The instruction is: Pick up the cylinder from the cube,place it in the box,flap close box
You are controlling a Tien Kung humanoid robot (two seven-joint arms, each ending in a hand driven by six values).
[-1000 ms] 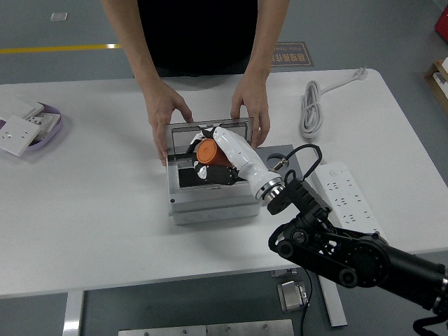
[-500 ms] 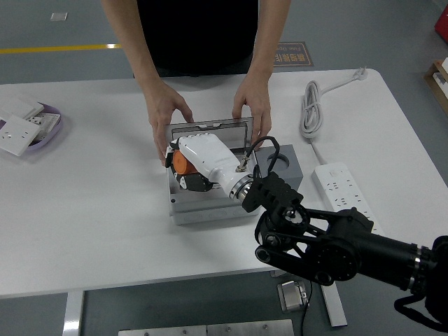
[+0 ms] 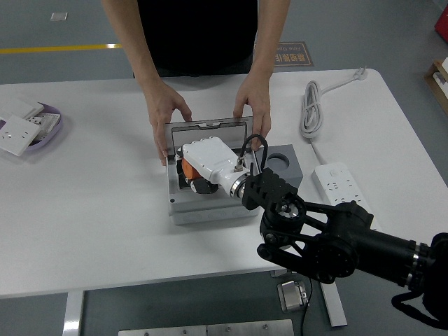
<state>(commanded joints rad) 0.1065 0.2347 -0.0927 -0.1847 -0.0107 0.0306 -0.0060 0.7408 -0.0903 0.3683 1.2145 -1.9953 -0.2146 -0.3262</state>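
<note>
Head view
Right hand: the white right hand (image 3: pixel 203 164) is reaching in from the lower right on its black arm (image 3: pixel 329 241) and is hanging over the open box, its fingers opening round the orange cylinder and letting go of it.
Cylinder: the orange cylinder (image 3: pixel 185 168) is showing only as a sliver at the left edge of the hand, sitting over the left part of the box's dark inside; whether it is touching the bottom cannot be told.
Box: the grey box (image 3: pixel 210 212) is lying at the middle of the white table (image 3: pixel 91 203), with its flap (image 3: pixel 210 128) standing open at the far side.
Cube: the grey cube (image 3: pixel 287 162) with a round hole in its top is standing just right of the box, touching it.
Person: a person in a black top is standing at the far side, one hand (image 3: pixel 164 112) resting on the flap's left corner and the other hand (image 3: pixel 253 105) on its right corner, holding it up.
Other things: a coiled white cable (image 3: pixel 311 108) is lying far right, a white power strip (image 3: pixel 343 189) is lying near right, and a purple tray (image 3: pixel 43 129) of white parts is sitting at the far left.
</note>
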